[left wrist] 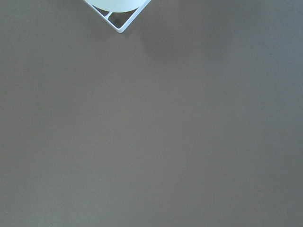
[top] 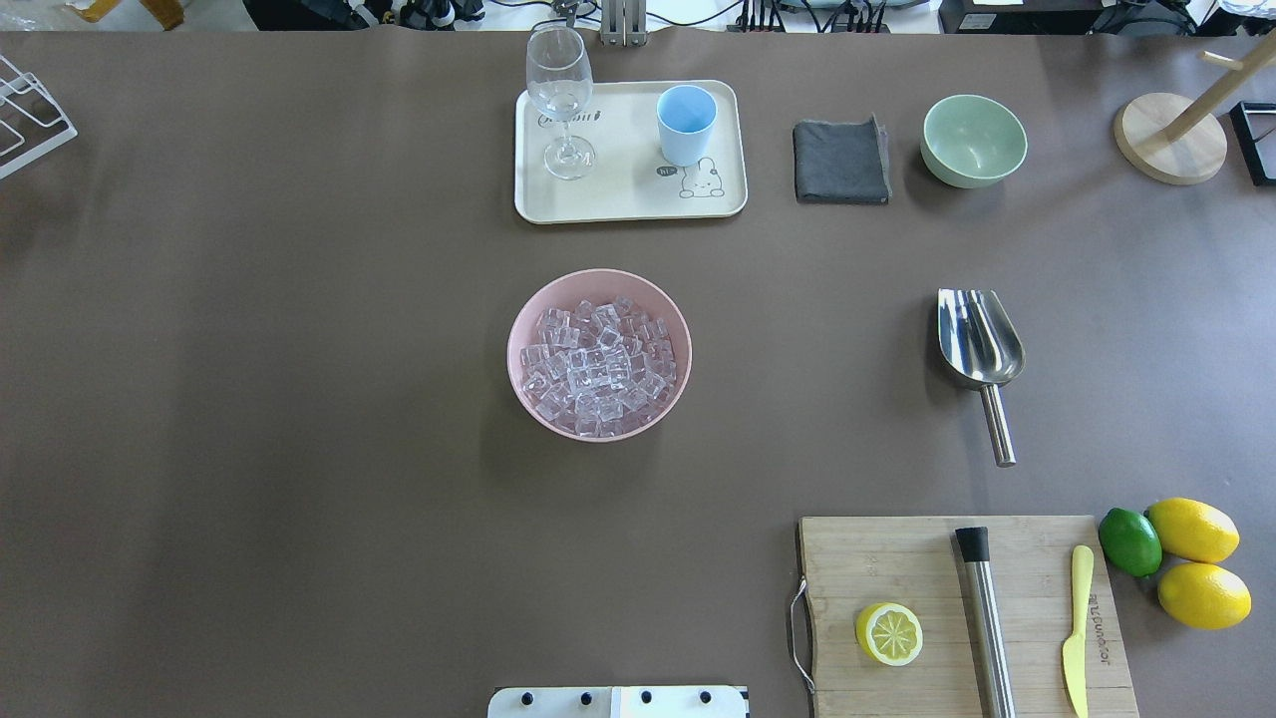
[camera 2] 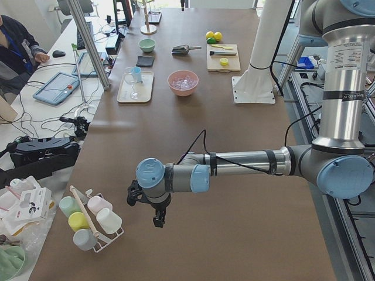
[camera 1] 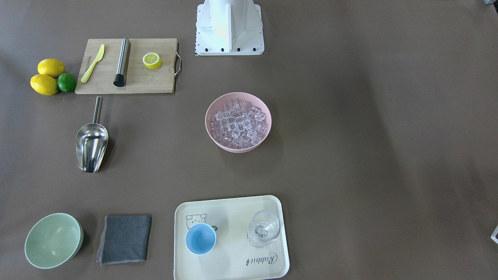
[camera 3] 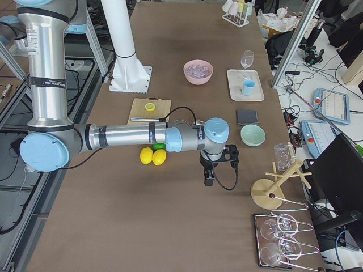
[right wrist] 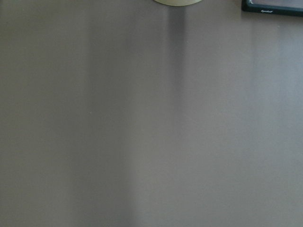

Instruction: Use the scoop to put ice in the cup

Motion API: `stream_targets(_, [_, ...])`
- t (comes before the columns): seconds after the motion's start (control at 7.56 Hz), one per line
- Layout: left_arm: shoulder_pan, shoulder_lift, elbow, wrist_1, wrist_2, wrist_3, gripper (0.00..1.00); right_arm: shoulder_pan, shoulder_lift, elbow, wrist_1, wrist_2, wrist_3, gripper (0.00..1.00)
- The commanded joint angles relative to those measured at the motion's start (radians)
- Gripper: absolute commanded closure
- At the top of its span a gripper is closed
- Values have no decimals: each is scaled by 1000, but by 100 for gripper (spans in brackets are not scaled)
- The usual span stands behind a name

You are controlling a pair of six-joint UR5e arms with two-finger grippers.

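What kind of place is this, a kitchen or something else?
Probably a robotics lab staged as a drinks counter: the left arm and right arm reach over a covered table, a tablet sits on a desk alongside, and ice and a scoop are laid out.

Ice is in the bowl in the middle of the tabletop, with the cup and glass on the tray behind it. Scoop lies to the robot's right of the bowl, cutting board closer in.
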Motion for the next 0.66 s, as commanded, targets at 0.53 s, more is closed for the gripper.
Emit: stream_targets(0.53, [-16,5,-10,3,-5,-101,2,-397,18,244,28,5,606,0])
